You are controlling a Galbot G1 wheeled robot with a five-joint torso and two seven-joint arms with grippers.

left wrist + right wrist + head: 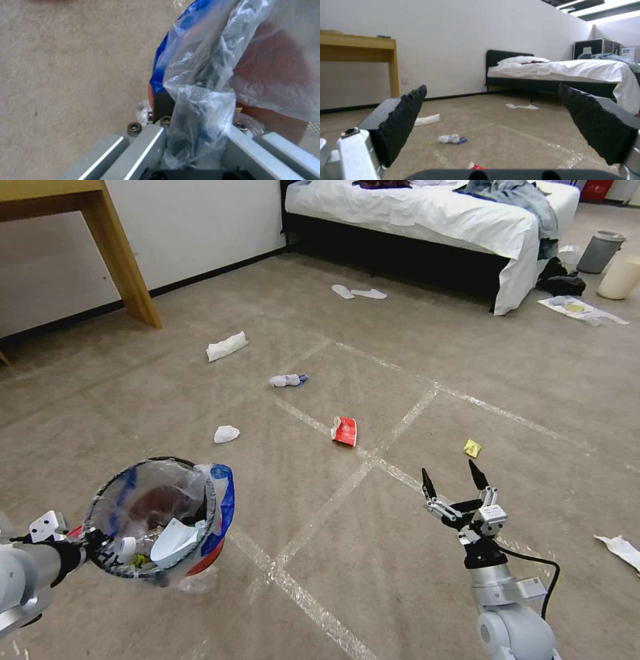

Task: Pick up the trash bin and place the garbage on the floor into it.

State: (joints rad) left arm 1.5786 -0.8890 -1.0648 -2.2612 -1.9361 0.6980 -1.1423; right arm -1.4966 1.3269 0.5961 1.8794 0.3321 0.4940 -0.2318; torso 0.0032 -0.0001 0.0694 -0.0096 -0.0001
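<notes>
My left gripper (85,545) is shut on the near rim of the trash bin (155,517) and holds it tilted above the carpet at the lower left. The bin has a red base, a clear blue-edged bag and some litter inside. In the left wrist view the bag (200,75) bunches over the gripper (186,112) at the rim. My right gripper (452,481) hangs open and empty at the lower right, fingertips up. Garbage lies ahead: a red wrapper (345,431), a yellow scrap (472,448), a white tissue (226,433), a white-and-blue wad (287,380) and a folded tissue (227,346). Between the open fingers (403,120) I see the wad (450,139) and the wrapper's edge (475,166).
A bed (433,213) stands at the back, with two flat white pieces (358,292) in front of it. A wooden table leg (123,260) is at the back left. A grey bin (600,250) and a cream bucket (620,277) stand at the far right. White paper (620,549) lies by the right edge.
</notes>
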